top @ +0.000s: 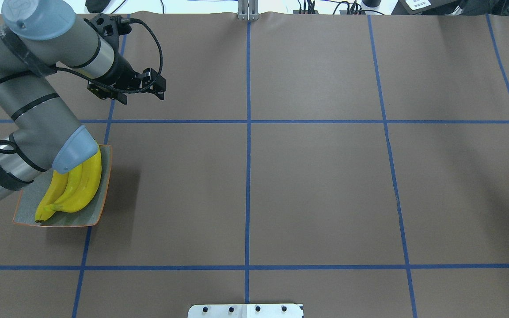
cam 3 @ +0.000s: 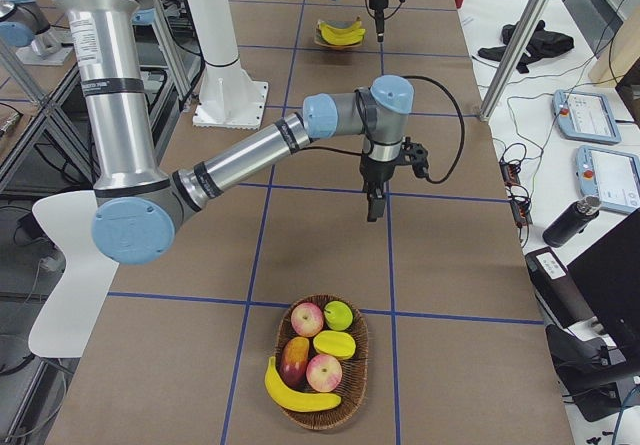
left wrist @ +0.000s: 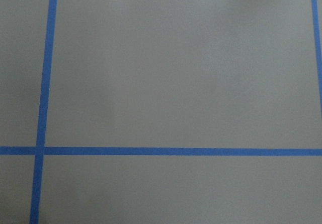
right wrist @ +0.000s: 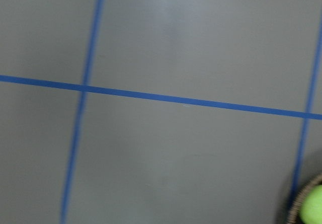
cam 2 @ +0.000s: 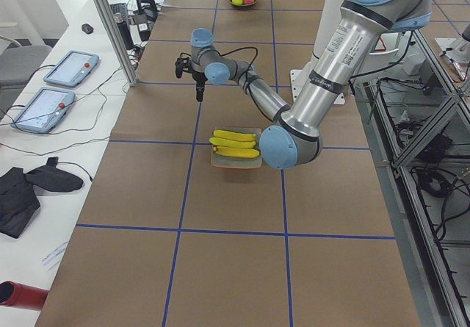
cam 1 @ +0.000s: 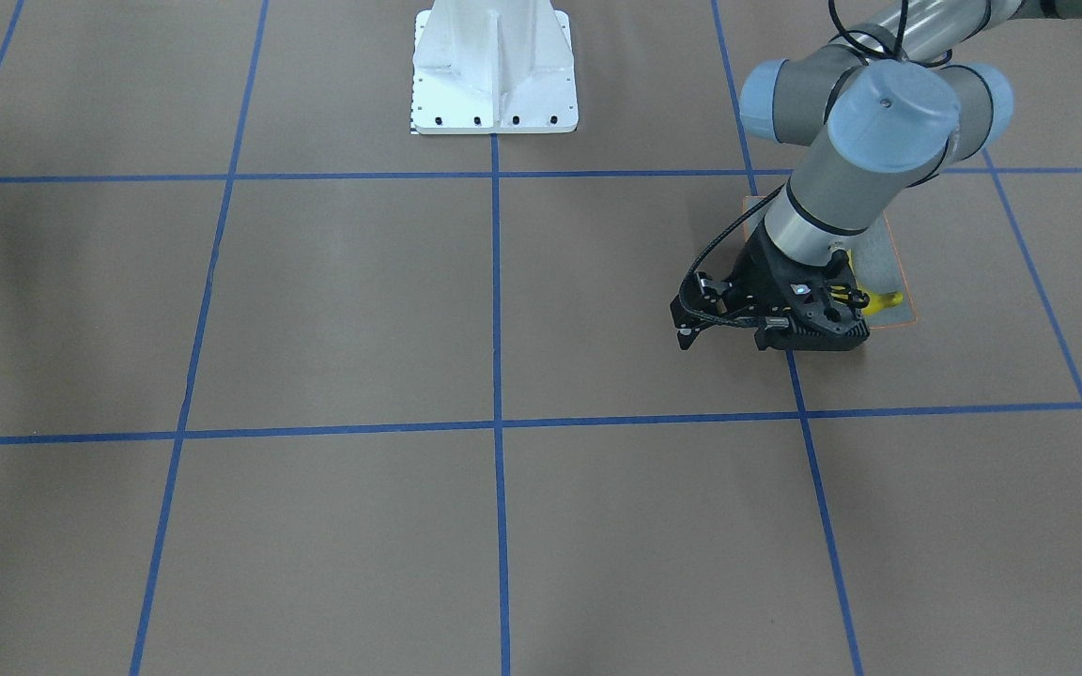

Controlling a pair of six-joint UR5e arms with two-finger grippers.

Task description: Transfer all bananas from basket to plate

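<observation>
Last banana lies in basket among other fruit; right gripper hangs over table beyond; far off, plate carries three bananas, left gripper beside it, both grippers open; by my read, final pick pending, and right gripper must come back and drop onto that banana.

At the left of the desk, well out from the robot base: plate, partly under the left arm's elbow. On it, three bananas side by side, touching. Beyond the plate, farther from the base — left tool, above bare desk, apart from the plate. At the far right end: basket, with one banana along its outer rim beside other fruit. Between basket and desk's middle — right tool, above bare desk.
</observation>
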